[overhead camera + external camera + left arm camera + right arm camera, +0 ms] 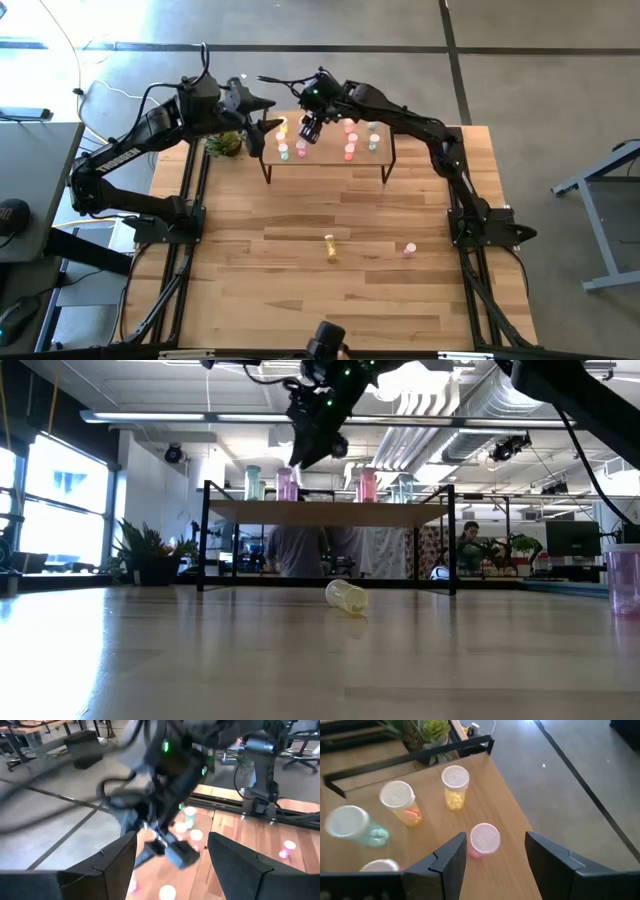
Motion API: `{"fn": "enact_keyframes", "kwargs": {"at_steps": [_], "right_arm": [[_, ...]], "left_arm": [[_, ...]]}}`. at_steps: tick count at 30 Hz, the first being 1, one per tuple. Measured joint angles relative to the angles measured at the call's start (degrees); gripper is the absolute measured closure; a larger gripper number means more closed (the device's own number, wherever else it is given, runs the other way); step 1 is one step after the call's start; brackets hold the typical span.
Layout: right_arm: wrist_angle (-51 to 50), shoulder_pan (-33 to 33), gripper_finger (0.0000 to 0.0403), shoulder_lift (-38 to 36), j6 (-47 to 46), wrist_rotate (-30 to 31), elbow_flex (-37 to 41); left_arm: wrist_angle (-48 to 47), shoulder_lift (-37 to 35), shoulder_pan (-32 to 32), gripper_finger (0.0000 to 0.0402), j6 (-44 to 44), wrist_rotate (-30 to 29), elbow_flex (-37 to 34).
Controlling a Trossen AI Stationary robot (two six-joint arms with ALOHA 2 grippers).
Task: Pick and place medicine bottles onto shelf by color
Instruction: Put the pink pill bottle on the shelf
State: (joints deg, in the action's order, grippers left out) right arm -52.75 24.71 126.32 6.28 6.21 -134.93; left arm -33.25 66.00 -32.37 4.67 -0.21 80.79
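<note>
Wooden table (330, 290) carries two loose bottles: you see one yellow (330, 247), one pink (409, 249). Shelf (330, 158) bottles stand apart, roughly ten. Right claw (307, 129) hovers open above a pink bottle (484, 839); left claw (262, 106) waits open beside the shelf.

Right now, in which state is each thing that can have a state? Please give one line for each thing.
left gripper: open, empty, beside the shelf's left end.
right gripper: open, empty, above the shelf.
pink bottle: upright on the shelf, below the right fingers.
yellow bottle: lying on its side on the table.
pink table bottle: on the table, not shelved.
shelf: holds several upright bottles.
</note>
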Motion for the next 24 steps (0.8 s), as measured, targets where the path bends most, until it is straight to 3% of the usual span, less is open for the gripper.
{"fn": "enact_keyframes", "kwargs": {"at_steps": [11, 24], "right_arm": [[-9.45, 0.39, 0.021, -8.09, -6.3, -0.2, 0.0], [-30.51, -3.66, 0.021, -11.89, -9.15, -0.73, 0.0]], "left_arm": [[-4.96, -0.11, 1.47, 0.0165, 0.55, -1.26, -0.02], [-7.43, -0.11, 1.45, 0.0165, 1.55, -2.81, -0.91]]}}
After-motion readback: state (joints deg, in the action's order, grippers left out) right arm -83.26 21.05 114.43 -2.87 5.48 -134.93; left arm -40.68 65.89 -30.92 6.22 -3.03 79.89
